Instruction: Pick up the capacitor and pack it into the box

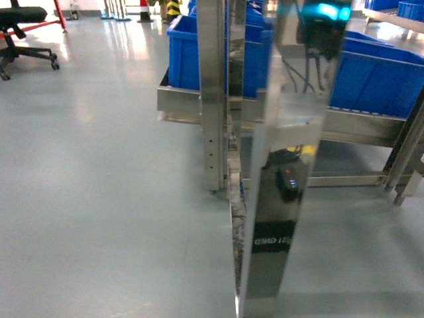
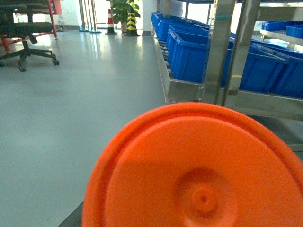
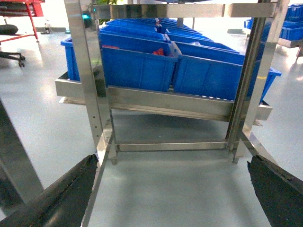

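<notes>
No capacitor and no box can be made out in any view. A large round orange disc (image 2: 199, 175) with a dimple at its centre fills the lower part of the left wrist view. It hides the left gripper, of which only a dark sliver (image 2: 71, 218) shows at the bottom left. My right gripper (image 3: 173, 161) is open, its two black fingers (image 3: 66, 189) wide apart over bare floor with nothing between them. It faces a steel rack (image 3: 165, 101). Small red-orange bits (image 3: 159, 51) lie in one blue bin, too small to identify.
Blue plastic bins (image 3: 137, 66) stand in rows on the low steel rack. A shiny steel post (image 1: 278, 165) rises close in front of the head camera. An office chair (image 1: 23, 33) and a traffic cone (image 2: 110, 21) stand far off on the grey floor.
</notes>
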